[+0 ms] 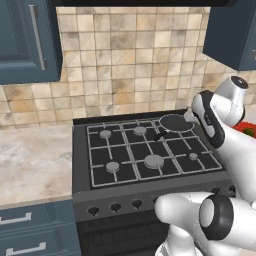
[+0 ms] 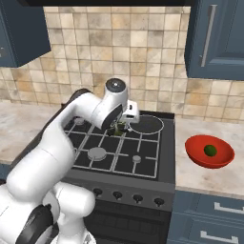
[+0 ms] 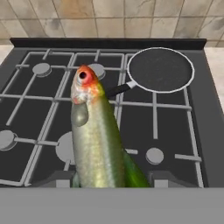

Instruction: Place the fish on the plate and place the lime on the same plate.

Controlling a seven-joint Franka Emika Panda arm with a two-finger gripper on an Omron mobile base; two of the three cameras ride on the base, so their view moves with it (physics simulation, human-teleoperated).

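In the hand view, the fish (image 3: 96,140) is greenish-silver with a reddish head and points away from the hand over the stove (image 3: 175,131). My gripper (image 3: 111,179) is shut on its tail end. From the right base view, the gripper (image 2: 118,126) hangs with the fish (image 2: 116,128) above the back burners, just left of a black pan (image 2: 146,124). The lime (image 2: 209,150) lies in a red bowl (image 2: 196,153) on the counter to the stove's right. The plate is out of view.
The black pan (image 3: 160,70) with a white rim sits on the stove's back right burner, its handle (image 1: 160,134) pointing toward the middle. A beige counter (image 1: 32,160) lies left of the stove. Blue cabinets (image 2: 217,38) hang above on both sides.
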